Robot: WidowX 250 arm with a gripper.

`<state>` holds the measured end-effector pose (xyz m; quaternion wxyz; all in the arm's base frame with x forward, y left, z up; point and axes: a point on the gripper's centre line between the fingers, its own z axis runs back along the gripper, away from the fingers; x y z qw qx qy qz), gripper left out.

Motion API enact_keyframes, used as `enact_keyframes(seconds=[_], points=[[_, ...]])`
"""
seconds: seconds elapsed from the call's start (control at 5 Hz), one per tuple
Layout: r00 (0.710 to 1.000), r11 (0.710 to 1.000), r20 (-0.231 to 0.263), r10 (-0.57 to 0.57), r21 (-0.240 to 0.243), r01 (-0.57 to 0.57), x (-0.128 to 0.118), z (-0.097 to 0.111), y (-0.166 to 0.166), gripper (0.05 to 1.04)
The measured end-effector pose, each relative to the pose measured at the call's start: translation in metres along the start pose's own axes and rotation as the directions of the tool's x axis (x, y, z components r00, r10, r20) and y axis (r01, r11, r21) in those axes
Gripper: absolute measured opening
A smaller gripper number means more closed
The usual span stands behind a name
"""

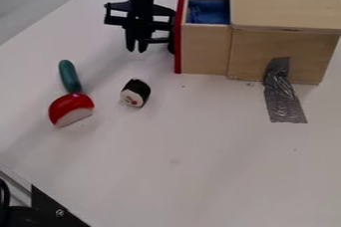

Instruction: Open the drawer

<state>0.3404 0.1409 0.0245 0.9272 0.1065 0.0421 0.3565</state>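
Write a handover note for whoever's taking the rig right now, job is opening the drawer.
Gripper: beside the drawer's red front, on the outer side, fingertips slightly apart, pointing down; whether it touches the front is unclear.
Drawer: juts out of the wooden box, with something blue inside.
Done: drawer is visibly open.
Left: probably just confirm it is open far enough, then move the arm clear.
Nearby on the table: sushi roll toy, red-and-white piece, green piece. Grey tape runs from the box onto the table.
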Motion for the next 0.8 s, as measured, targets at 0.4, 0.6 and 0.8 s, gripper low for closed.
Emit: enact_keyframes(seconds=[0.4, 0.6, 0.8], points=[[1.0, 0.999, -0.004, 0.02, 0.029, -0.02, 0.002, -0.001, 0.01, 0.142], [1.0, 0.999, 0.002, 0.024, 0.041, -0.025, 0.003, -0.001, 0.012, 0.17], [0.983, 0.982, 0.007, 0.181, 0.058, -0.181, 0.008, -0.005, 0.03, 0.427]])
